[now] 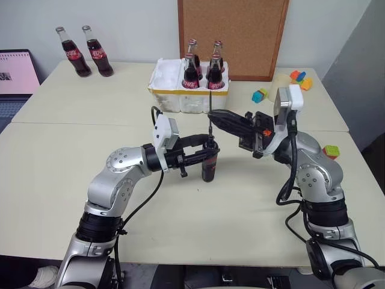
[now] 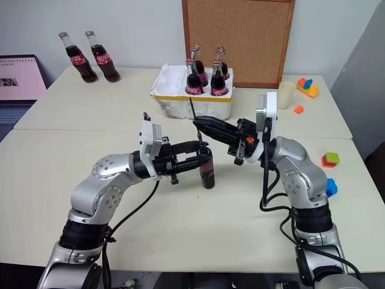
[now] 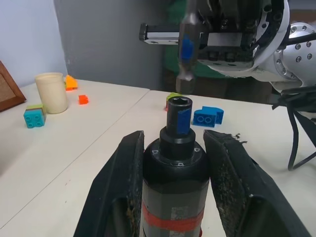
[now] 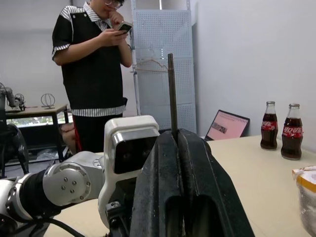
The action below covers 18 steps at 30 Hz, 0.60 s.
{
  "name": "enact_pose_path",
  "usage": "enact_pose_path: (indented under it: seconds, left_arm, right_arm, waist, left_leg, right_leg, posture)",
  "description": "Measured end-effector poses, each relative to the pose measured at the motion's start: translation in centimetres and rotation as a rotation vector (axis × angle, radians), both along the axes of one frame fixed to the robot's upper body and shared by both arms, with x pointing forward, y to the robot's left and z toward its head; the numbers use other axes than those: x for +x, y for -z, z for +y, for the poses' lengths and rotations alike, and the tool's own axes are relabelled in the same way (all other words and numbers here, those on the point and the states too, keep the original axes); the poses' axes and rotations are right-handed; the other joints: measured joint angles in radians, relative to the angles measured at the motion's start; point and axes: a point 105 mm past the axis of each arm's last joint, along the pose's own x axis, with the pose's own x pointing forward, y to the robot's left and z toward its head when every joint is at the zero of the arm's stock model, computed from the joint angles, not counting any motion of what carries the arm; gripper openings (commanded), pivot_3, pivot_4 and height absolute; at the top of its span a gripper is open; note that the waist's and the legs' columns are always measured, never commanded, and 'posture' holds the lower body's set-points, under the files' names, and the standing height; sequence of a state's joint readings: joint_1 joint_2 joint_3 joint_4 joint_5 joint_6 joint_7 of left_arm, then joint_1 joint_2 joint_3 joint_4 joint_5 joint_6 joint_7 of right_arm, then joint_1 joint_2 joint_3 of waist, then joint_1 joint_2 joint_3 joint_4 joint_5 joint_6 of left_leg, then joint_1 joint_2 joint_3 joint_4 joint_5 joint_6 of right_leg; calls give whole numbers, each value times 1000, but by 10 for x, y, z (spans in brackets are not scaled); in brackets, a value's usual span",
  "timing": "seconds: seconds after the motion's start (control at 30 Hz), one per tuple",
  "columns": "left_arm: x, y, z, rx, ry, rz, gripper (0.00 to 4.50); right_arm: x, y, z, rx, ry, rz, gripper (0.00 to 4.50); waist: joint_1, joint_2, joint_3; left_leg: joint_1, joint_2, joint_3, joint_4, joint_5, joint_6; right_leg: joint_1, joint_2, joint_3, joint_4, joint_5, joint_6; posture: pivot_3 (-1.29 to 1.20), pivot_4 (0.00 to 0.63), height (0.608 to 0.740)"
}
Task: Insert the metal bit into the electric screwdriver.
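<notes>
The electric screwdriver (image 1: 209,171), black with a red band (image 3: 173,222), stands upright just above the table's middle. My left gripper (image 1: 209,154) is shut on its body, one finger (image 3: 118,182) on each side. Its hex socket (image 3: 178,101) faces up and is empty. My right gripper (image 1: 214,116) reaches in from the right and is shut on the metal bit (image 4: 171,89), a thin grey rod held upright. The bit's lower end (image 3: 186,74) hangs just above the socket, slightly to one side, with a small gap between them.
A white foam crate (image 1: 171,90) with several cola bottles stands right behind the grippers. Two more cola bottles (image 1: 84,51) are at the back left, beside a laptop (image 1: 18,72). A cork board (image 1: 231,36), a cup (image 2: 287,94) and toy blocks (image 1: 299,78) sit back right. A person (image 4: 94,74) stands beyond the table.
</notes>
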State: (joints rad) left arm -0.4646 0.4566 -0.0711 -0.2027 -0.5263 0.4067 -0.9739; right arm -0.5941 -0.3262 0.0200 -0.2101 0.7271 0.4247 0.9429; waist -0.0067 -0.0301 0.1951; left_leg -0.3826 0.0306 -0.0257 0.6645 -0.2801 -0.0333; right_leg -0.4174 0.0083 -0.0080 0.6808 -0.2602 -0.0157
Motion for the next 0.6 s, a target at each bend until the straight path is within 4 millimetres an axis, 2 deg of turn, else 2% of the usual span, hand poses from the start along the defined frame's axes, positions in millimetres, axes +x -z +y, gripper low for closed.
enact_pose_path:
  seconds: [0.6]
  left_arm:
    - [0,1,1,5,0,0,1532]
  right_arm:
    - [0,4,-4,-34,-6,-11,0]
  waist:
    - [0,0,0]
  left_leg:
    - [4,0,0,0,0,0]
  right_leg:
    - [4,0,0,0,0,1]
  posture:
    - [0,150,740]
